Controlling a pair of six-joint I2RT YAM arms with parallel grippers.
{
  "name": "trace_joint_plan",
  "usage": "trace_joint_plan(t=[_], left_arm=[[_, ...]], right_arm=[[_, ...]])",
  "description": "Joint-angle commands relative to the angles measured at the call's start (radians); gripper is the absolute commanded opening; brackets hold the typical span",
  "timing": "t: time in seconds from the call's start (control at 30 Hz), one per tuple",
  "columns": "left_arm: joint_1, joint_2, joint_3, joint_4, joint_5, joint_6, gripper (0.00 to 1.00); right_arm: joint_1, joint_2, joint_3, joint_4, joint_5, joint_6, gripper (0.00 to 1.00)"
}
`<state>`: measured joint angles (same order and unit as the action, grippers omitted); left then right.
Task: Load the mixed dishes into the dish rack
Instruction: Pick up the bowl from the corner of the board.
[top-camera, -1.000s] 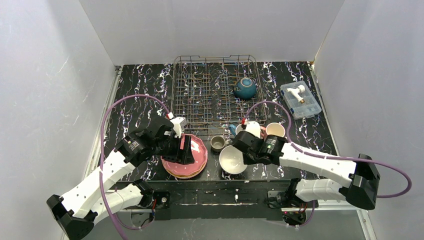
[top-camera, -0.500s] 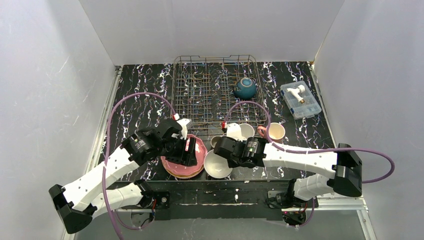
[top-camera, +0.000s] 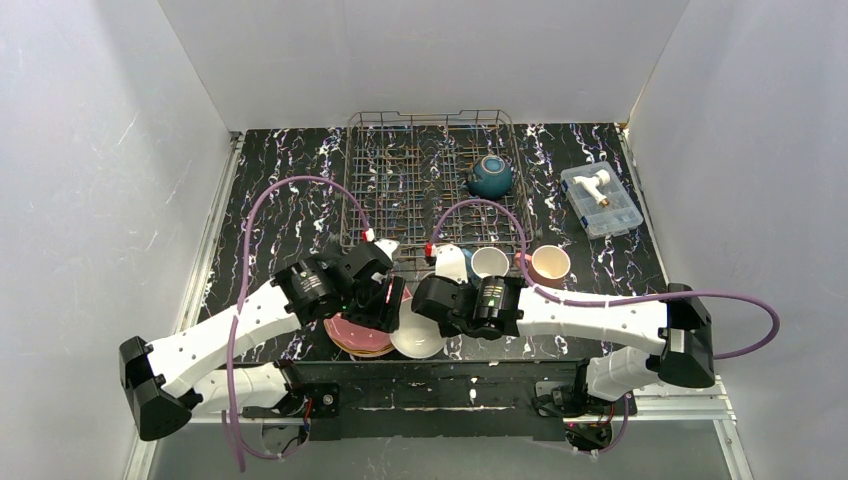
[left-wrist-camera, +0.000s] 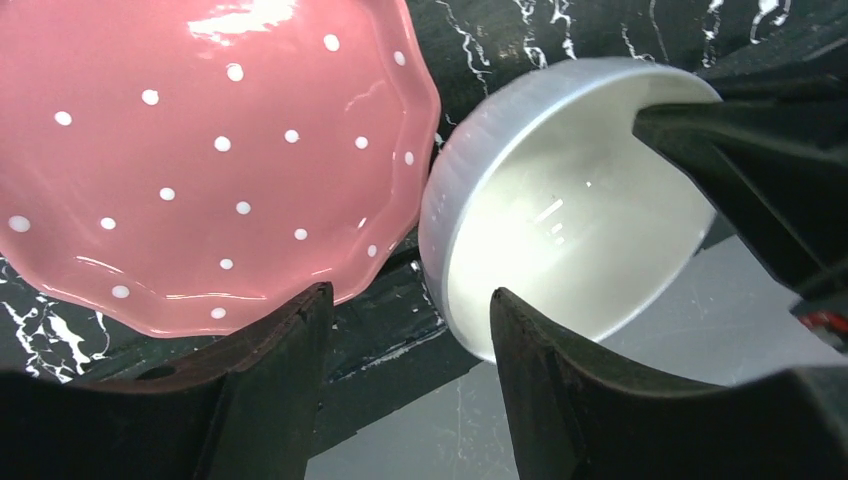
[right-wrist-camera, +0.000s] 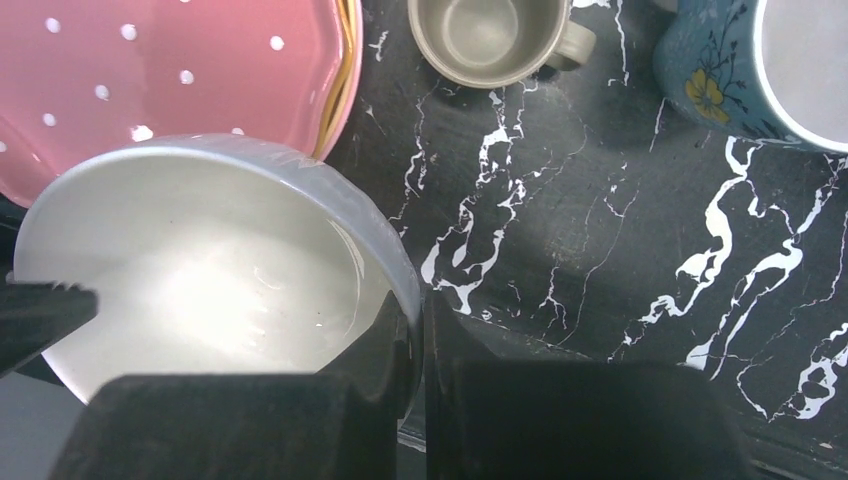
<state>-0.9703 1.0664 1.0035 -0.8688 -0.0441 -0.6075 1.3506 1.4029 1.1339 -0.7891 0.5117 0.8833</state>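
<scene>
Table near edge; right gripper clamps white bowl.

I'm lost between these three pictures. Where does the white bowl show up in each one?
Top external: the white bowl is at the near table edge, about centre, just right of the pink dotted plate.
Left wrist: the bowl is right of centre, the plate upper left.
Right wrist: the bowl is lower left, the plate above it.
Shared landmark: the pink dotted plate.

Black table, white veins
Pink plate, white dots; white bowl; olive-grey mug; blue mug, yellow flower.
</scene>
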Motion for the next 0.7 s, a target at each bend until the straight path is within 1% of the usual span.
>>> trace_joint_plan(t=[0.0, 0.3, 0.67], left_arm=[[-0.012, 0.024, 0.034, -0.026, -0.090, -0.035, 0.56], [-0.021, 0.076, 0.041, -0.014, -0.102, -0.050, 0.45], [-0.037, 0.123, 0.042, 0.001, -0.097, -0.052, 0.37]], right_arm=[[0.016, 0.000, 0.072, 0.040, 0.048, 0.018, 0.01], [0.029, 0.004, 0.068, 0.050, 0.053, 0.024, 0.01], [0.032, -0.010, 0.075, 0.053, 0.069, 0.028, 0.01]])
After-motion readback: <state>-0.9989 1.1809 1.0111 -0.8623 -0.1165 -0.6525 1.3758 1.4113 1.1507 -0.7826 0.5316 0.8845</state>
